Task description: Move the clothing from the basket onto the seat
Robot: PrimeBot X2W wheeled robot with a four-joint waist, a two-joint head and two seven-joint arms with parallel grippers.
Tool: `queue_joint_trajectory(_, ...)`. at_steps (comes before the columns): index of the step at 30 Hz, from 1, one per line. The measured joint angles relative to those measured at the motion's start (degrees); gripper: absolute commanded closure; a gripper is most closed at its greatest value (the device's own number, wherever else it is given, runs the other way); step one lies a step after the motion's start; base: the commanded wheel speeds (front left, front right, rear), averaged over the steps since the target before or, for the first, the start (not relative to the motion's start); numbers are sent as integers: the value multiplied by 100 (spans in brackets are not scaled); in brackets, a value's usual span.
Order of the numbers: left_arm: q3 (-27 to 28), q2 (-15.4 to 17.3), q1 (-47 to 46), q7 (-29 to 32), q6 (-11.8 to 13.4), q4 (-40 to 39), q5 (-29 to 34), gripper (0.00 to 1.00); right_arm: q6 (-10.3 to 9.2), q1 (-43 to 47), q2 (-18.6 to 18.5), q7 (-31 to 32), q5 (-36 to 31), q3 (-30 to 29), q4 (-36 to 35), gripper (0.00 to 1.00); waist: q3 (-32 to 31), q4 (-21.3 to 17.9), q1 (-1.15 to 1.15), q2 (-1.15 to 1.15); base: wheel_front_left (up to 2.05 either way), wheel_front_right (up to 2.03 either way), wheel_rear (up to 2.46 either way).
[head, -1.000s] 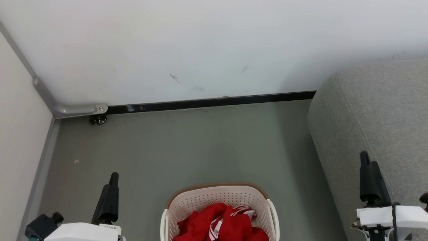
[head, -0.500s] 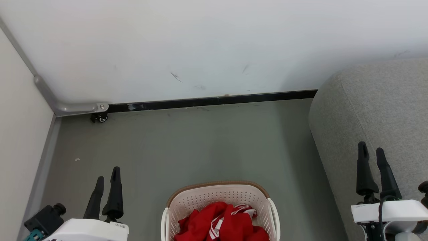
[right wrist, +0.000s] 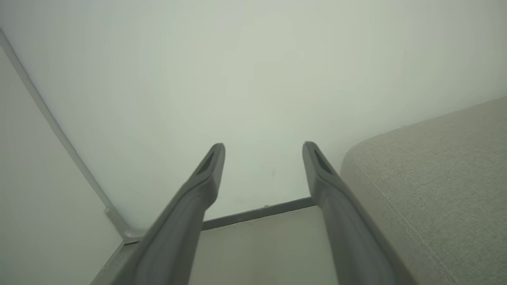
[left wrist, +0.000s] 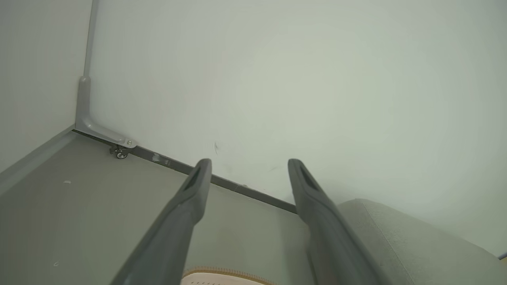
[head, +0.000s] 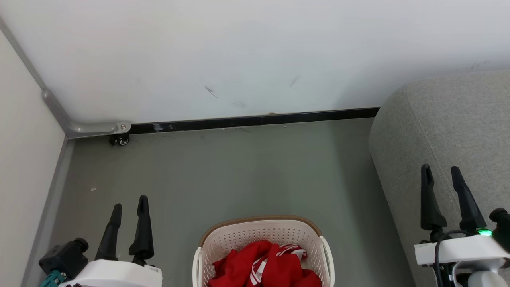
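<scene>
Red clothing (head: pixel 266 266) with white stripes lies bunched in the cream basket (head: pixel 259 232), which stands on the floor at the bottom middle of the head view. Its brown rim (left wrist: pixel 227 272) peeks in at the bottom of the left wrist view. The grey seat (head: pixel 450 131) fills the right side, and shows too as the seat (right wrist: pixel 435 174) and the seat (left wrist: pixel 400 241). My left gripper (head: pixel 130 202) hangs open to the left of the basket, over the floor. My right gripper (head: pixel 441 170) stands open over the seat's near side. Both hold nothing.
A white wall (head: pixel 247 56) with a black skirting strip (head: pixel 255 119) closes the back. A pale panel (head: pixel 20 159) with a metal bracket and a small caster (head: pixel 119 139) bounds the left. Grey floor (head: pixel 223 171) lies between the basket and the wall.
Both grippers have turned about their wrists, so that the two fingers on each now show wide apart where they overlapped before. The head view has shifted slightly. Basket and clothing lie as before.
</scene>
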Motion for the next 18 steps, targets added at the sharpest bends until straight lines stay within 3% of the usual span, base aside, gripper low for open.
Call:
queue_joint_trajectory(13,-33,27,-88,-274,307,-134,1042,0,1,-192,-29,2,-1347,-7,-216,0,36,10,-1,0,0,0,0)
queue_joint_trajectory(18,-32,52,-91,-289,409,-116,1282,0,1,-213,-37,62,-1429,5,-254,0,22,16,-1,0,0,0,0)
